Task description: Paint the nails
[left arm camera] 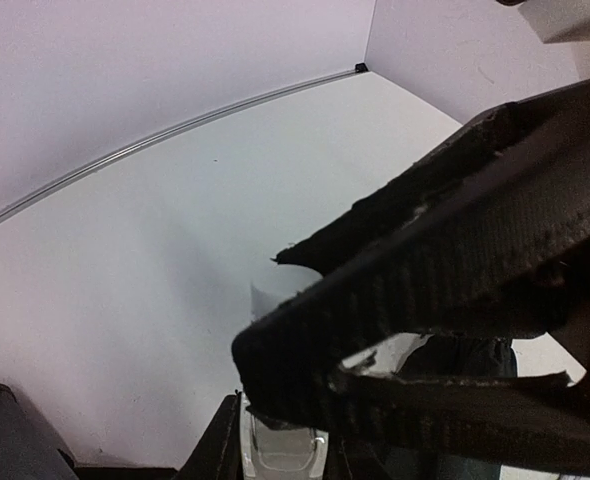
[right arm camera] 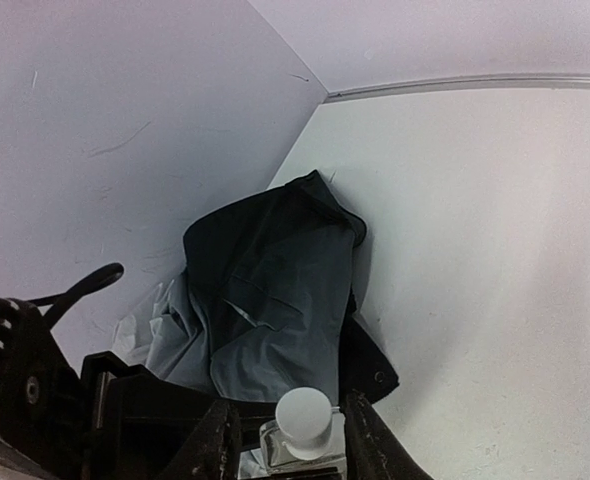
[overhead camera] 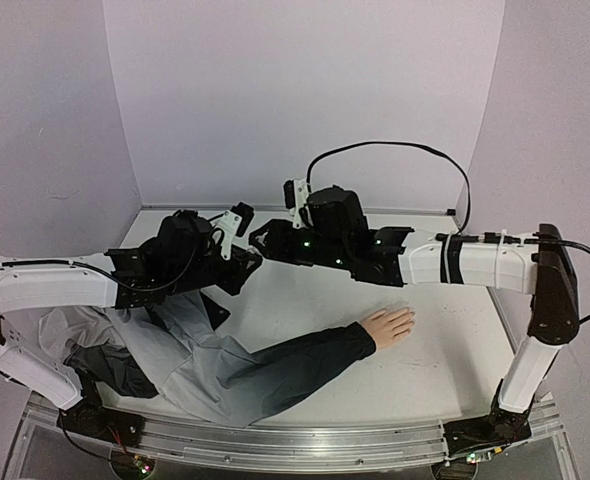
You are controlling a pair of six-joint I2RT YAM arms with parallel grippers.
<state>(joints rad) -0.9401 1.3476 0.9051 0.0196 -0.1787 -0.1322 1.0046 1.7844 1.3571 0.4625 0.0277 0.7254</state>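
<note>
Evidently to free the cap (right arm camera: pixel 303 410), the left gripper (left arm camera: pixel 280 450) clamps the bottle (right arm camera: pixel 305 457) aloft while the right gripper (right arm camera: pixel 293 440) sits narrow around it, grip unclear; the nails (overhead camera: pixel 407 318) wait on the surface (overhead camera: pixel 455 350), well right of the bottle.
</note>
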